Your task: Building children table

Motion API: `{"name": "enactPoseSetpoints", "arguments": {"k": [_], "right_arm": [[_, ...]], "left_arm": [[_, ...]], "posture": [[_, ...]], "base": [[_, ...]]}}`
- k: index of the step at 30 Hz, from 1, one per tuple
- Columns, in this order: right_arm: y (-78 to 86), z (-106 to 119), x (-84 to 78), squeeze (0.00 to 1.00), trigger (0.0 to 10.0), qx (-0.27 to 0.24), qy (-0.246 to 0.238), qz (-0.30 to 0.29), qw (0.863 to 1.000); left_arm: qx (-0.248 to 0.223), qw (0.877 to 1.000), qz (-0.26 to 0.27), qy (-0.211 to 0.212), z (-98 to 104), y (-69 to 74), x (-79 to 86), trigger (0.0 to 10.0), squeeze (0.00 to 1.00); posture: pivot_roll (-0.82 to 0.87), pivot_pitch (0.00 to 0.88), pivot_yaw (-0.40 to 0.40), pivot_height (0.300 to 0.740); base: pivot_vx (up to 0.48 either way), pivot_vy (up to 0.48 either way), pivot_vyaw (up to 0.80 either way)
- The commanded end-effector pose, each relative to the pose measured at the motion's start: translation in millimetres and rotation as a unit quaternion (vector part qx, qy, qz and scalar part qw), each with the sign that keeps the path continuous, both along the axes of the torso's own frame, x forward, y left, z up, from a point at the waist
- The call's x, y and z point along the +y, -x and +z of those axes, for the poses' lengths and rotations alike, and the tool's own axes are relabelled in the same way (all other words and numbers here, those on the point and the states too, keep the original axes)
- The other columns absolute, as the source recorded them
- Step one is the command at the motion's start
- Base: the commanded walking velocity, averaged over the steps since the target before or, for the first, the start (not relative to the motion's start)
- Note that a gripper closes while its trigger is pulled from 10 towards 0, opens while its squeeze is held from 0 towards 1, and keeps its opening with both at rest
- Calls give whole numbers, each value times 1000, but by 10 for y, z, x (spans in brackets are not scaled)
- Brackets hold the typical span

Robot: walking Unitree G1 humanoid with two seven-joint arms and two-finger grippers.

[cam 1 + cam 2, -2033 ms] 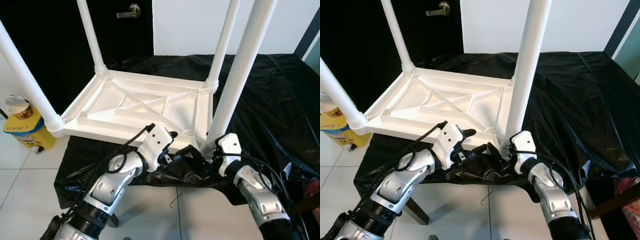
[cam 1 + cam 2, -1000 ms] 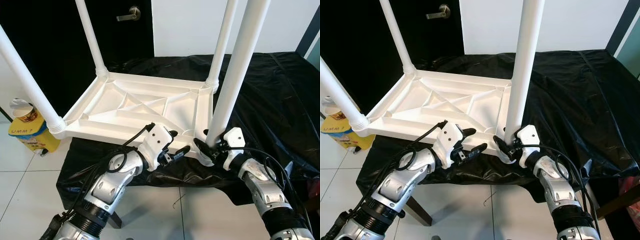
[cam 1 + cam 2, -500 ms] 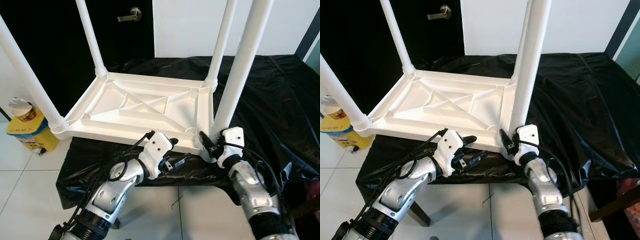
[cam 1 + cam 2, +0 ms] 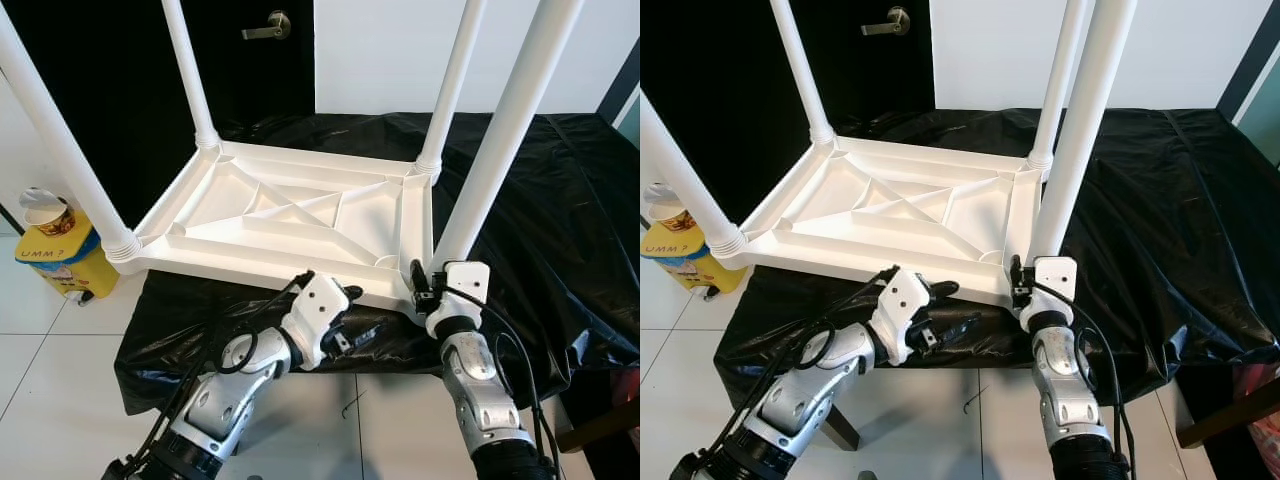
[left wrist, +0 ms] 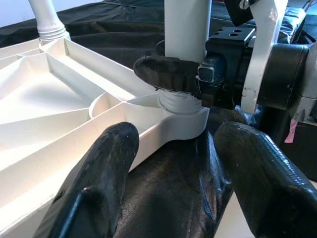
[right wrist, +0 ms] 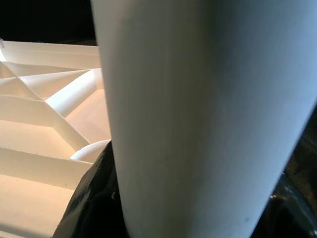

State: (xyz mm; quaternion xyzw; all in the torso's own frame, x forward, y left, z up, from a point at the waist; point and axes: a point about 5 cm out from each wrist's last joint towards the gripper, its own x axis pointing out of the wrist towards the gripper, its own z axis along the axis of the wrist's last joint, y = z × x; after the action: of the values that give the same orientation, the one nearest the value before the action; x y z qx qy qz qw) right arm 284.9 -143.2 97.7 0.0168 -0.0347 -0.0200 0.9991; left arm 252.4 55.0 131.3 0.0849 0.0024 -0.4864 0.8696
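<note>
A white plastic children's table (image 4: 290, 215) lies upside down on a black sheet (image 4: 560, 200), its four legs pointing up. My right gripper (image 4: 422, 290) is at the foot of the near right leg (image 4: 500, 140), shut on it just above the corner socket. One of its black fingers (image 5: 168, 72) wraps across the front of the leg in the left wrist view. The right wrist view looks at the leg (image 6: 198, 114) from very close. My left gripper (image 4: 355, 315) stands open in front of the tabletop's near edge, a little left of that corner, holding nothing.
A yellow container (image 4: 55, 255) with a paper cup on it stands on the white tiled floor at the left. A black door with a lever handle (image 4: 265, 25) is behind. The sheet hangs over the support's front edge. A wooden leg (image 4: 600, 425) shows at the lower right.
My right gripper turned at the foot of the near right leg and shut around it. My left gripper drew back slightly from the edge. The camera shifted a little.
</note>
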Motion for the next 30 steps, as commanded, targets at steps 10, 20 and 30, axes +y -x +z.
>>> {"name": "enactPoseSetpoints", "arguments": {"k": [10, 20, 30], "right_arm": [[82, -68, 61, 1000, 10000, 8, 1, 15, 1000], [91, 134, 12, 1000, 10000, -46, 8, 109, 993], [65, 215, -163, 0, 10000, -36, 43, 270, 961]], "left_arm": [[-17, 999, -25, -24, 31, -95, 30, 10000, 0], [-21, 998, -45, -24, 66, -115, -34, 10000, 0], [10, 996, -91, -5, 86, 27, -12, 10000, 0]], "posture": [[-82, 0, -21, 740], [-97, 0, -1, 740], [-63, 0, 12, 740]], "base": [[0, 0, 0], [0, 0, 0], [0, 0, 0]]}}
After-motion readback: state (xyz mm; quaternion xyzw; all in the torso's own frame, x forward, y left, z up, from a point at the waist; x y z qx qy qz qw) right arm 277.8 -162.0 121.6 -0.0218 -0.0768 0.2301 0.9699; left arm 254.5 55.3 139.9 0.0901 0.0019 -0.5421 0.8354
